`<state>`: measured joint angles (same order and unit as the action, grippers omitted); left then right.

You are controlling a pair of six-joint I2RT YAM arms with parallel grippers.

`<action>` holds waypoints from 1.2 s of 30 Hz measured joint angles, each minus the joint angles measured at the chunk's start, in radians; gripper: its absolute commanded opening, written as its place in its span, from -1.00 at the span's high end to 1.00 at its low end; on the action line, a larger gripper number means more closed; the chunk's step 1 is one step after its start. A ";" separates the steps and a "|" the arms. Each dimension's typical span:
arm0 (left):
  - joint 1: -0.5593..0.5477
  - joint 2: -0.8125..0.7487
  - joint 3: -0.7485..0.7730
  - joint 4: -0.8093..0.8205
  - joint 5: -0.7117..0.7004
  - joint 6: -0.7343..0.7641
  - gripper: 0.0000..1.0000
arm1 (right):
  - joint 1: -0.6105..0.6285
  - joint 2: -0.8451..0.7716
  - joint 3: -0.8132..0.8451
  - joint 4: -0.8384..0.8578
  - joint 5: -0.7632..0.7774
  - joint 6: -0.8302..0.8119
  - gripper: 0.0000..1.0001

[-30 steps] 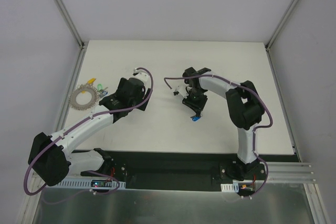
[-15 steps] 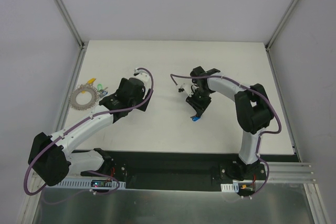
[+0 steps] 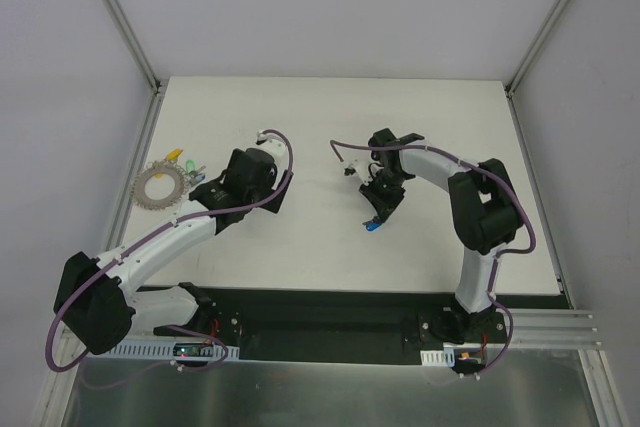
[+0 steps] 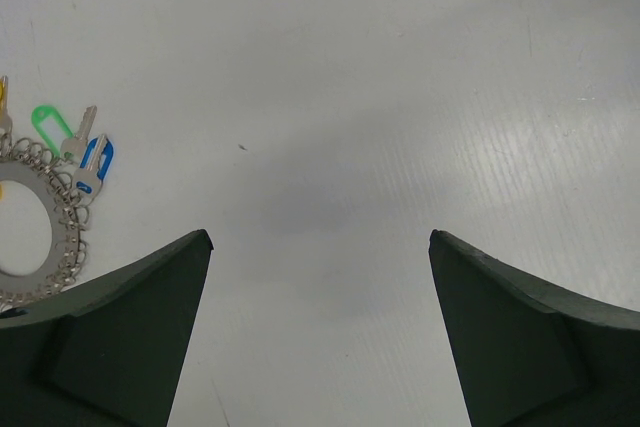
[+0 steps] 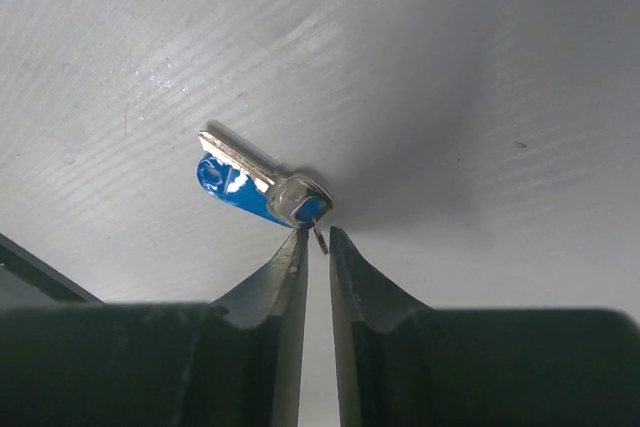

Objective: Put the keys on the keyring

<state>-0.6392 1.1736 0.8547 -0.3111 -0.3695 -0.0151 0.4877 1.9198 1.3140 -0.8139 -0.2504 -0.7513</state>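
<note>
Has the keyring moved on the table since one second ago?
No. The keyring lies at the same spot beside the table's left edge as before.

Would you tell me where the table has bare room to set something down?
Free: the far strip of the table behind both arms, and the middle between them. Crowded: the left edge, where the left tool faces the keyring and its keys, and around the blue key at the right tool.
</note>
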 measured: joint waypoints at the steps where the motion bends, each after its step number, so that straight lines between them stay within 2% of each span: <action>1: 0.000 0.001 0.000 0.000 0.002 0.000 -0.82 | -0.001 0.000 0.000 0.001 -0.002 0.001 0.78; 3: 0.000 0.002 0.000 0.000 0.003 0.000 -0.82 | -0.002 0.000 0.000 0.003 -0.003 0.003 0.97; 11: 0.000 0.002 0.010 -0.005 0.051 -0.006 -0.80 | -0.002 -0.090 -0.016 0.020 -0.019 0.018 0.97; 19: 0.000 -0.010 0.100 -0.004 0.197 -0.011 -0.81 | 0.009 -0.473 -0.076 0.166 -0.044 0.084 0.97; 22: 0.000 -0.031 0.140 0.016 0.279 0.004 -0.86 | 0.023 -0.589 -0.095 0.242 -0.059 0.117 0.97; 24: 0.000 -0.042 0.175 0.036 0.344 0.019 -0.98 | 0.029 -0.660 -0.123 0.317 -0.077 0.153 0.96; 29: 0.000 -0.047 0.265 0.100 0.499 0.073 -0.98 | 0.030 -0.785 -0.180 0.468 -0.119 0.251 0.95; 36: 0.000 -0.044 0.323 0.189 0.766 0.123 -0.93 | 0.028 -0.863 -0.180 0.588 -0.251 0.321 0.98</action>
<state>-0.6392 1.1297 1.1774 -0.1223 0.3969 0.1078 0.5156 1.0569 1.1343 -0.2256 -0.5011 -0.4301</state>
